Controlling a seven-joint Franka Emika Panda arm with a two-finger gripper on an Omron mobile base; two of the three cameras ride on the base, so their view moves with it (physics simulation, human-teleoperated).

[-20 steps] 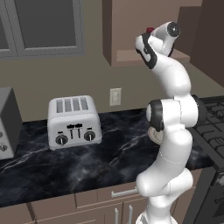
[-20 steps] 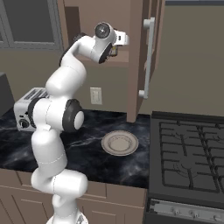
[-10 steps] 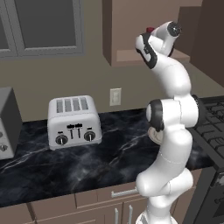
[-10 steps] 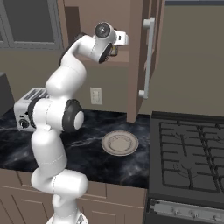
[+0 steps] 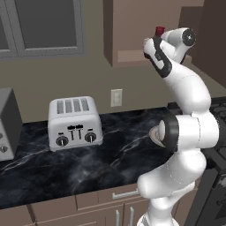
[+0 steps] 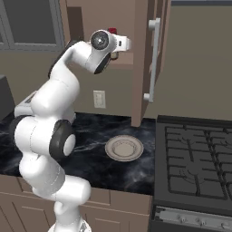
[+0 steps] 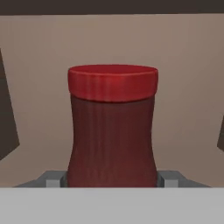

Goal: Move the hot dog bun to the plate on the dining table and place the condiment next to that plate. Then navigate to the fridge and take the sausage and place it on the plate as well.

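1. One condiment bottle [image 7: 112,127], dark red, red cap.
2. One toaster [image 5: 75,122], four slots, on the worktop [image 5: 114,154].
3. One plate [image 6: 124,148], round.
4. One wall outlet [image 5: 116,97].
5. One stove [image 6: 195,158].

From behind and to the left of the arm, we look forward and down over a dark marble counter [image 5: 88,167] with a toaster [image 5: 75,122]. From behind on the right, we face the same counter [image 6: 131,170], plus a plate [image 6: 124,148] and stove [image 6: 199,163]. Both views share the raised arm and the open wall cabinet [image 6: 136,50]. On the hand, we sit very close to a red-capped bottle [image 7: 112,127], facing it level.
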